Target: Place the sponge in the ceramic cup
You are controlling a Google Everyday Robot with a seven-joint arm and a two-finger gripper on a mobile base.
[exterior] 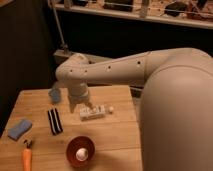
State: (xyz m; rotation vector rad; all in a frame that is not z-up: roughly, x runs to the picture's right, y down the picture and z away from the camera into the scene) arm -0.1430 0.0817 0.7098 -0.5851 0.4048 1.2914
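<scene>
The blue sponge [20, 128] lies flat near the left edge of the wooden table [115, 140]. The pale blue-grey ceramic cup [55, 95] stands upright at the back left, partly behind my arm's elbow. My gripper [93, 112] hangs well above the middle of the table, to the right of the cup and well right of the sponge. It touches neither of them. My white arm [125, 70] sweeps in from the right.
A black-and-white striped strip [54, 121] lies between the sponge and the gripper. A red-orange bowl [81, 150] holding a white ball sits at the front. An orange-handled tool [26, 158] lies at the front left. My bulky arm fills the picture's right side.
</scene>
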